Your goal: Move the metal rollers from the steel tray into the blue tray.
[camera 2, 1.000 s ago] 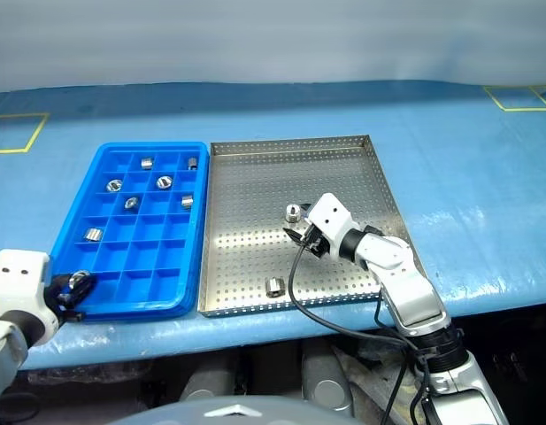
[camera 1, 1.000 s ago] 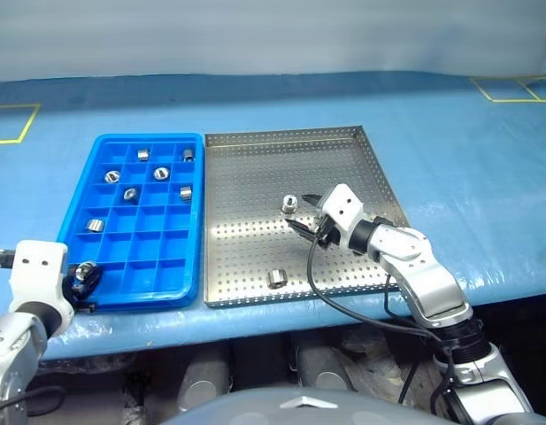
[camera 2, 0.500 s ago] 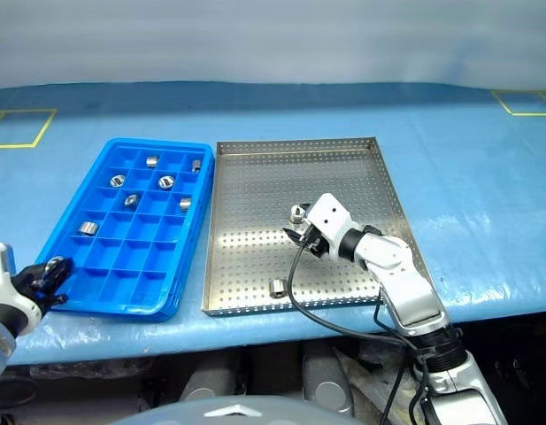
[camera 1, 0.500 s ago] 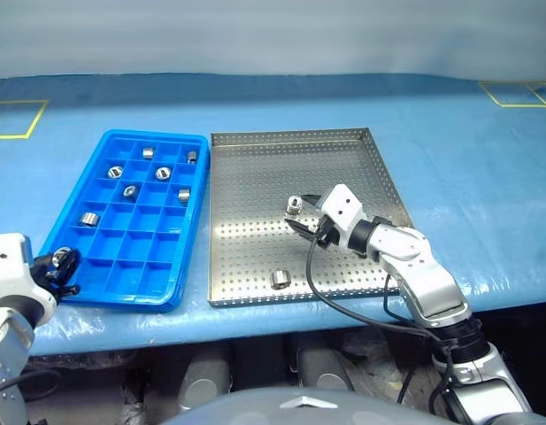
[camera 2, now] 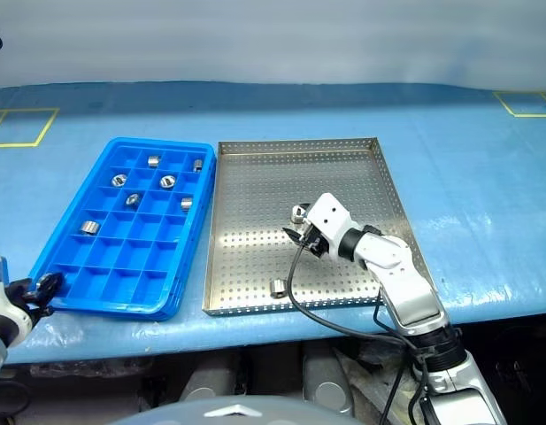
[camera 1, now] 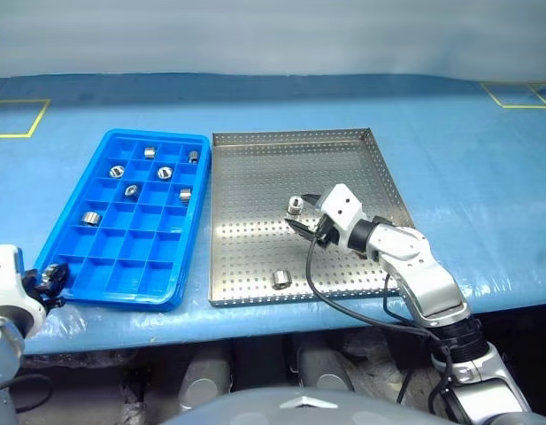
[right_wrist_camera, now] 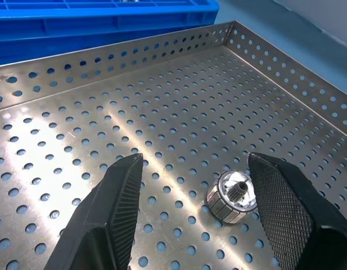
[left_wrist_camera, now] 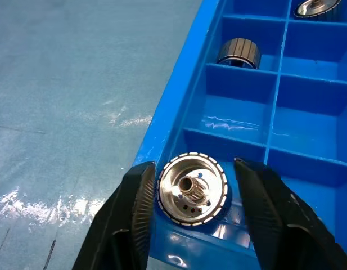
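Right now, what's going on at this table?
The robot is moving metal rollers from the steel tray into the blue tray. The left gripper sits at the blue tray's near corner, its fingers either side of a roller over a compartment there. The right gripper hangs open over the steel tray, with a roller between its fingers. Another roller lies near that tray's front edge. Seven sit in the blue tray's compartments.

Table [camera 1: 449,142] w/ pale blue cover, yellow tape marks at upper left & upper right corners of frame. On it: blue tray [camera 1: 78,261] at left-centre, steel tray [camera 1: 255,159] just beside it, centre.
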`<state>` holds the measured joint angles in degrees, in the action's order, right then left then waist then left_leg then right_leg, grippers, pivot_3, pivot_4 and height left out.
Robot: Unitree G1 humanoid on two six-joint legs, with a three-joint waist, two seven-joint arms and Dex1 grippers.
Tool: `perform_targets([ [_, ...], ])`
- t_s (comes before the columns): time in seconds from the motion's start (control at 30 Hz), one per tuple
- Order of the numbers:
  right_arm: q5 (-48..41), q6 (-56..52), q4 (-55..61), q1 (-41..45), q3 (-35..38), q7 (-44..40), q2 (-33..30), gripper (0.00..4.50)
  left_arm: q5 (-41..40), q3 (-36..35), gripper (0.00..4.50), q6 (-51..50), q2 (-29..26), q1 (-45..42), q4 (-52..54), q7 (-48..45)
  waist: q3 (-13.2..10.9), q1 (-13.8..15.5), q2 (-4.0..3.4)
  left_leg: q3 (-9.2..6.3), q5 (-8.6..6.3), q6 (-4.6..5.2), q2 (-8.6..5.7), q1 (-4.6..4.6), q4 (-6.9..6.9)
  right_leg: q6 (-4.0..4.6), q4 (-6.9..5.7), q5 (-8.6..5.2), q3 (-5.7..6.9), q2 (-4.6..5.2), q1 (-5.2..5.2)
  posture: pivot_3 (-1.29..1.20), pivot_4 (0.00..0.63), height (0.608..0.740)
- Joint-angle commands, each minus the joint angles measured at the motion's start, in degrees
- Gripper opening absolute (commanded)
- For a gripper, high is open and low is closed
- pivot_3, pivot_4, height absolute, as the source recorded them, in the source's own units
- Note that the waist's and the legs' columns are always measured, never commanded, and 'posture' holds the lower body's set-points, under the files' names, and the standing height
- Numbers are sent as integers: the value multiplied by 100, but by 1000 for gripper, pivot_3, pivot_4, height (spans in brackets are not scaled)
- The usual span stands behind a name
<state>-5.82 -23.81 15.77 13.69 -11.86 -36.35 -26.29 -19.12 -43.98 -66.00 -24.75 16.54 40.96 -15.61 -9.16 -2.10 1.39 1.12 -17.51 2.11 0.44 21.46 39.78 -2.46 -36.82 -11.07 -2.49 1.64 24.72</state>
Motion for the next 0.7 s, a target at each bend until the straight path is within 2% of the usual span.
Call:
perform_targets([
  [0.03,-17,140,95,73,74,-3,17,3136,37,-31,3879,105,-57,-80,50,84,0,-1,0,0,0,0,0,0,0,0,0,0,0,0,0,-28,150,740],
  [0.23,-19,136,123,30,96,16,9,3136,-625,11,3879,475,91,-521,309,-321,1,12,1,-1,0,0,-1,1,0,0,0,0,2,3,-1,-38,150,740],
  [0.37,-19,129,155,3,106,37,12,3136,-730,125,3879,623,0,-606,390,-333,2,-13,3,0,-1,0,-1,1,0,0,2,0,1,6,0,-56,150,740],
  [0.53,-21,120,215,-85,154,61,-19,3136,-239,-539,3879,942,107,-1119,-251,633,2,-24,3,-4,1,-5,3,1,-5,4,-1,-1,4,-3,3,-62,150,740],
  [0.7,-23,120,183,-61,147,60,-20,3136,146,-779,3879,1202,62,-1005,-596,1016,3,-58,5,0,-1,-2,1,1,-5,4,4,2,2,-4,1,-62,150,740],
])
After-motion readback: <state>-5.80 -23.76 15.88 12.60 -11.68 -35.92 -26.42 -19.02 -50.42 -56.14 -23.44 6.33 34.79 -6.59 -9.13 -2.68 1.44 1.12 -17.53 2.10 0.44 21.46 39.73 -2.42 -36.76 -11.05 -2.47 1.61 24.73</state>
